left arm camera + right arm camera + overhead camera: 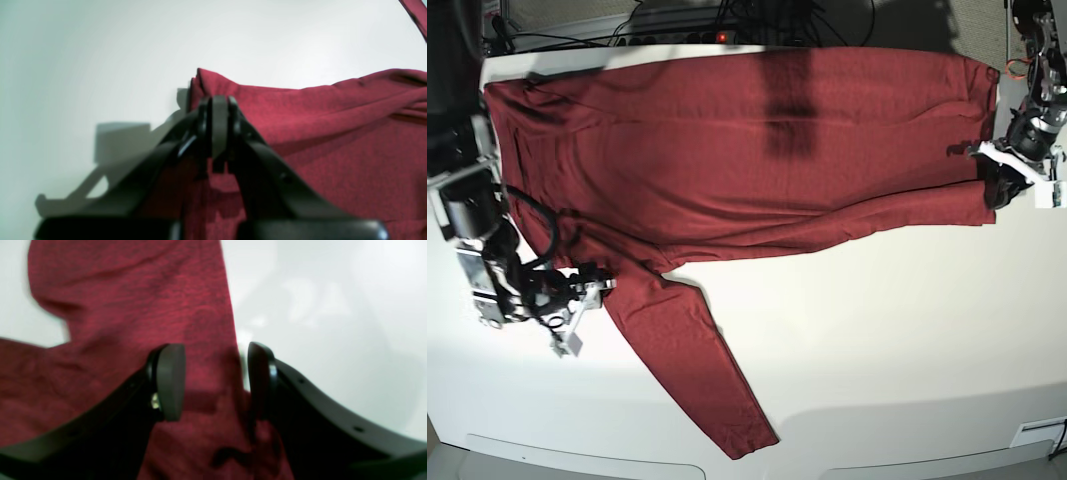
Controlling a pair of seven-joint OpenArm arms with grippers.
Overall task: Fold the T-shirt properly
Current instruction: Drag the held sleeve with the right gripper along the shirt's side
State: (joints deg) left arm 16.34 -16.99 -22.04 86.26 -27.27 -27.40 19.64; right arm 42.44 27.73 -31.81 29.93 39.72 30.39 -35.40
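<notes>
White table [877,360], T-shirt [727,150] across far edge, near half mostly bare.

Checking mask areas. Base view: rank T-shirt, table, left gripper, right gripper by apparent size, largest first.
1. table, though the shirt hides much of it.
2. T-shirt, close to the table's visible area, so the top two are unsure.
3-4. right gripper and left gripper: both small and look alike; not ranked.

Plain dark red T-shirt [757,150], no print, on white table [877,360]; black tools.
</notes>
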